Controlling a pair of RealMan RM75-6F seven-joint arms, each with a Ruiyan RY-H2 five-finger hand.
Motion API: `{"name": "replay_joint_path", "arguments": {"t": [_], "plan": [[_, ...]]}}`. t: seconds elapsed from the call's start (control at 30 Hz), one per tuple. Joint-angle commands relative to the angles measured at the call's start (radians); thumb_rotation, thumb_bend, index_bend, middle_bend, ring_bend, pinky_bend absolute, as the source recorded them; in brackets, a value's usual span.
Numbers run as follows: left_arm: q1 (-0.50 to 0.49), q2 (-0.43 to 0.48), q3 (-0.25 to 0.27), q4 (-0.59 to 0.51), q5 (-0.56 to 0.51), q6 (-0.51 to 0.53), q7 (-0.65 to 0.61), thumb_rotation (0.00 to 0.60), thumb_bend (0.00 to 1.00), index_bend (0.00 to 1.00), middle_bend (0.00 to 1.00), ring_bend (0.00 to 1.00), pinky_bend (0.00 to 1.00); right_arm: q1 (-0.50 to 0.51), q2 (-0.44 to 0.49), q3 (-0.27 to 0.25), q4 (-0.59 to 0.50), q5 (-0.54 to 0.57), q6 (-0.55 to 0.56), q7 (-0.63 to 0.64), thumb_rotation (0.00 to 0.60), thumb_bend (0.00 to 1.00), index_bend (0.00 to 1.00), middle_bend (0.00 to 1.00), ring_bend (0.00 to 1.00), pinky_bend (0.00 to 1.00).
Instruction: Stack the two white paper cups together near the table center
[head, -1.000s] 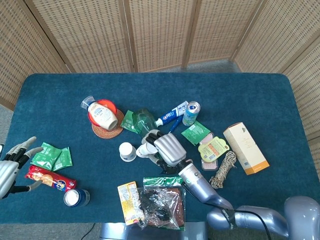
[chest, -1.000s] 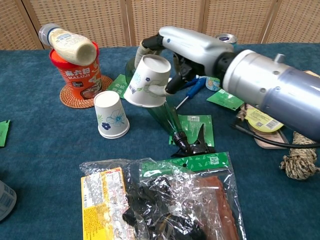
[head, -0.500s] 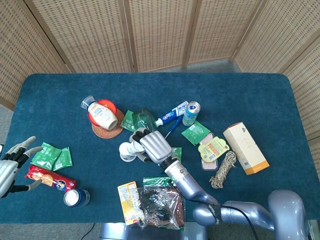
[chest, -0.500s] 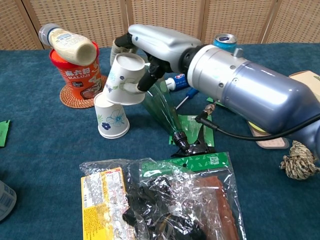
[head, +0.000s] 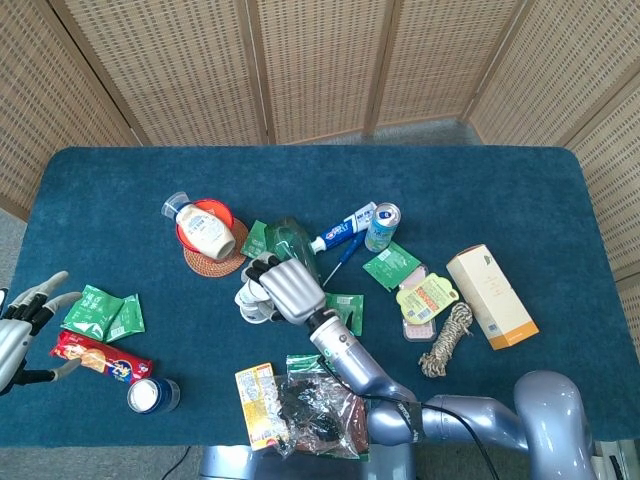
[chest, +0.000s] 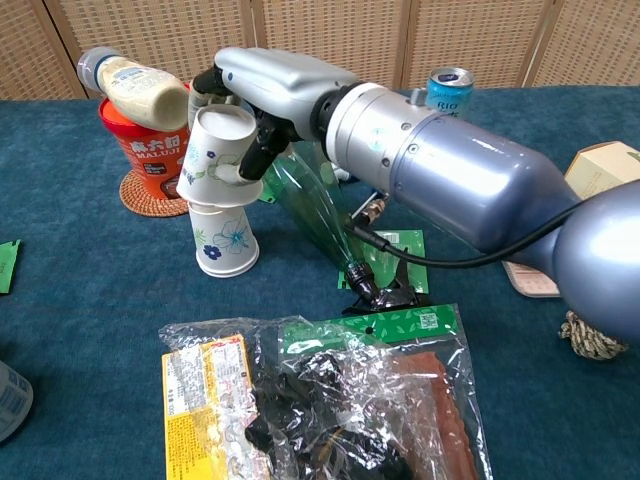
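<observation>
Chest view is giving us the action: the right robot hand (chest: 255, 100) is grasping the upper paper cup (chest: 213, 150) around its side wall, mouth down, and tilting it over the upside-down lower paper cup (chest: 222, 240), which is standing on the bench (chest: 90, 300) near the middle. The held cup's rim is touching the top of the standing one, but it is sitting crooked and not yet sleeved down. From the head view the robot hand (head: 287, 288) is covering most of both cups, so how far they overlap there is hard to tell.

These cups are looking light and thin-walled, easy to crush and easy to knock over; I would judge a gentle hold around the mid-wall to be the right one, since squeezing the rim out of round would be stopping it from sliding over its partner. The standing cup is unanchored, so a sideways nudge could be tipping it.

Compared with half a second ago, the held cup is sitting further left, more squarely above the standing cup, and the arm is reaching further across the bench.

Just behind, the red tub (chest: 150, 150) with the sauce bottle (chest: 135, 85) lying on it is crowding the spot, and a green bottle (chest: 320, 215) is lying alongside. Far off, the left robot hand (head: 25, 325) is idling released, fingers apart
</observation>
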Motion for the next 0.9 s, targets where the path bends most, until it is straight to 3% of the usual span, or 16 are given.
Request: {"name": "replay_joint_path", "arguments": {"t": [0.03, 0.9], "plan": [[-0.001, 0.002, 0.0, 0.003, 0.0, -0.001, -0.006, 0.6, 0.23, 0.17, 0.0, 0.0, 0.09, 0.006, -0.001, -0.009, 0.002, 0.003, -0.001, -0.011, 0.6, 0.45, 0.38, 0.34, 0.24, 0.65], [0.005, 0.015, -0.001, 0.013, 0.008, 0.015, -0.04, 0.6, 0.23, 0.17, 0.0, 0.0, 0.09, 0.053, -0.02, -0.019, 0.019, 0.041, 0.021, -0.055, 0.6, 0.44, 0.38, 0.34, 0.24, 0.65]]}}
